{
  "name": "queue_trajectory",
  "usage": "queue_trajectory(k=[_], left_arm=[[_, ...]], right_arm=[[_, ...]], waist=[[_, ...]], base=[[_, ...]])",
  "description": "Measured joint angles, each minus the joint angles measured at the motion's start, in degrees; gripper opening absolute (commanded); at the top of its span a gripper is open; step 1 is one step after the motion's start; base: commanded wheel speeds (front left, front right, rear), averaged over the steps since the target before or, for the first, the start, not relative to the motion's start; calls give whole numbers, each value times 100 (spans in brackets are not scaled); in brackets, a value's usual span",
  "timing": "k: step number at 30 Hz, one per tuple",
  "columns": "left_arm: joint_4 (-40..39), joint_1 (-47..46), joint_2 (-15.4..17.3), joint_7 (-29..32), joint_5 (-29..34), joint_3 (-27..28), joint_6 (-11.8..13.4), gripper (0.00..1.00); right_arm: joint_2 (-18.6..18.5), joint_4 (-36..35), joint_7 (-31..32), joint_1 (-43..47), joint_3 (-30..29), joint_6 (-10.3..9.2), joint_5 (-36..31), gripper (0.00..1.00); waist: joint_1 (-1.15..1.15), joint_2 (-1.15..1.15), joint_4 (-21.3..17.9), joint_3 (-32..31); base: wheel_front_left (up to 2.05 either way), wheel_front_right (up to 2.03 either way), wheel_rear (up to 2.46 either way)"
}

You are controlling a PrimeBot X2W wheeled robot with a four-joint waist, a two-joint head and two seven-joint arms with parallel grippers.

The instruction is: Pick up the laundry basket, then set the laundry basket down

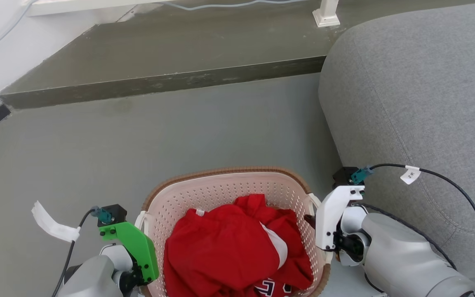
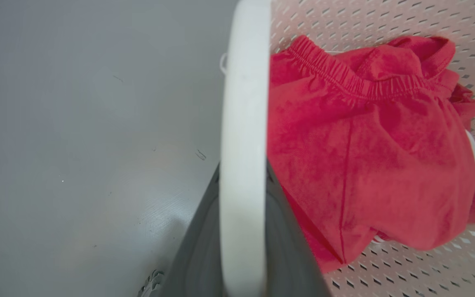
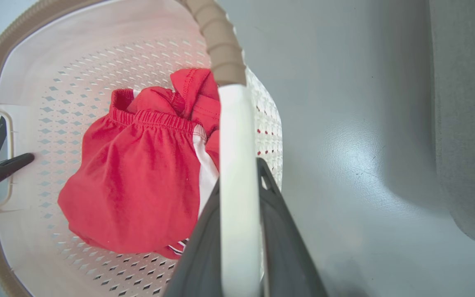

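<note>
**Both pincers clamped on the basket's handles**

Two pale forearms come in low from either side, each aimed inward, and the laundry basket (image 1: pixel 229 170) sits squarely between them. I cannot tell whether it touches the floor (image 1: pixel 138 140). The left pincer (image 2: pixel 243 173) pinches the smooth white loop handle (image 2: pixel 243 82) on its side, with a dark finger against each face of the band. The right pincer (image 3: pixel 239 177) grips the opposite handle (image 3: pixel 235 123) the same way. The basket is a rounded tub of cream plastic pierced with small diamond holes, under a brown ribbed rim (image 3: pixel 221 53). Crumpled red clothes (image 1: pixel 221 247), soft and with an elastic waistband, lie inside between the pincers. A grey woven-fabric sofa (image 1: pixel 419 103) bulges just outside the right pincer. Smooth grey floor spreads ahead of both.
</note>
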Motion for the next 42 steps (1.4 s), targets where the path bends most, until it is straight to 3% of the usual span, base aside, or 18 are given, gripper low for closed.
queue_trajectory(k=[17, 42], left_arm=[[-44, -222, 49, -42, -16, 1, 0, 0], [-186, -737, 218, -742, 8, 10, 0, 0]], right_arm=[[-2, -5, -33, -303, 112, 0, 32, 0], [-8, -124, -627, -890, 138, -2, 41, 0]], waist=[[0, 0, 12, 353], [0, 0, 86, 1391]], base=[[0, 0, 0], [0, 0, 0]])
